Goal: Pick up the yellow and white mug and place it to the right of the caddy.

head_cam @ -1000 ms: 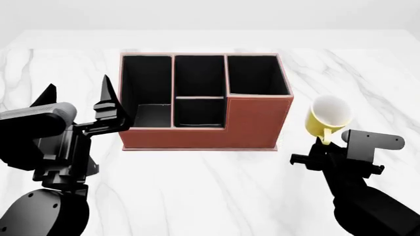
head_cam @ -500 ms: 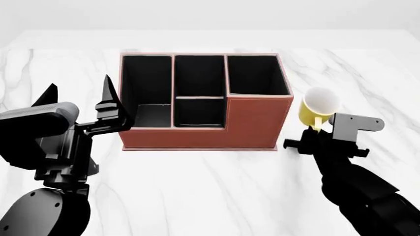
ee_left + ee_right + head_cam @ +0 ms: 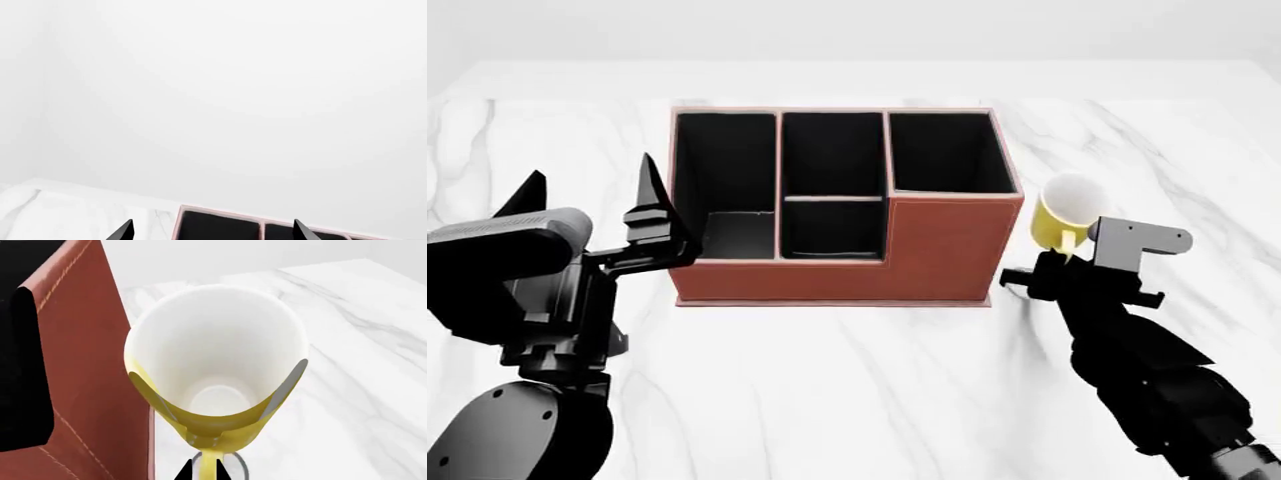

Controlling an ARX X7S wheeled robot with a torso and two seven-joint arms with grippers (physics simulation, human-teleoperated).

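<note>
The yellow and white mug (image 3: 1064, 212) is held by its yellow handle in my right gripper (image 3: 1068, 262), which is shut on it. The mug sits just right of the caddy (image 3: 868, 250), a reddish-brown box with black compartments. In the right wrist view the mug (image 3: 217, 370) fills the middle, its white inside facing the camera, with the caddy wall (image 3: 87, 365) close beside it and my right gripper (image 3: 208, 471) pinching the handle. My left gripper (image 3: 587, 200) is open and empty, raised at the caddy's left side. In the left wrist view my left gripper (image 3: 212, 231) points over the caddy's rim (image 3: 267, 222).
A white marble table (image 3: 854, 380) carries everything. Its far edge meets a plain white wall (image 3: 213, 100). Bare marble lies to the right of the mug (image 3: 360, 365).
My right gripper has carried the mug left and farther from me, from open table to right beside the caddy's right wall. The left arm has barely moved.
</note>
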